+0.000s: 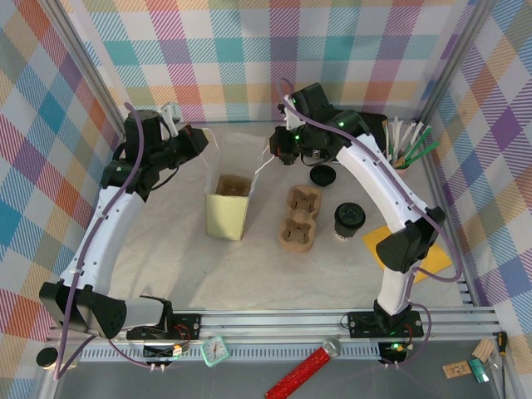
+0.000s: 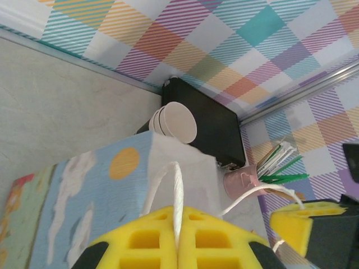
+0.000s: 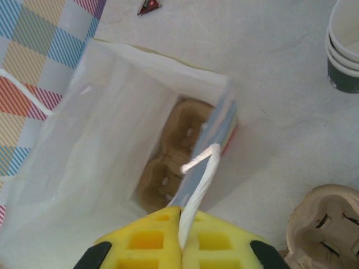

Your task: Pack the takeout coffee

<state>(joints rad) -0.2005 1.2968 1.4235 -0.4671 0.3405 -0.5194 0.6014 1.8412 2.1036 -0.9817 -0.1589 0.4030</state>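
- Bags: one paper bag [image 1: 226, 214] stands upright mid-table with its mouth open. It has two white string handles.
- Cup carriers: two, of moulded cardboard. The inner carrier [image 3: 168, 151] lies at the bottom of the bag. The outer carrier [image 1: 301, 218] lies on the table just right of the bag.
- Takeout coffee [image 1: 349, 218]: one, with a dark body and a black lid on. It stands upright on the table to the right of the outer carrier, outside the bag, and neither gripper touches it.
- Loose black lid [image 1: 322, 174]: one, flat on the table behind the coffee.
- Lidless paper cups [image 3: 343, 45]: one nested stack with three rims showing.
- Pink holder [image 2: 242, 182]: one, filled with green and white sticks, beside a black box [image 2: 210, 123] at the far wall.
- Left gripper [image 2: 178, 235]: yellow pads pressed together, pinching the left handle [image 2: 177, 185] above the bag's printed blue side.
- Right gripper [image 3: 180, 224]: pads likewise pressed together, pinching the right handle [image 3: 199, 168] over the open mouth.
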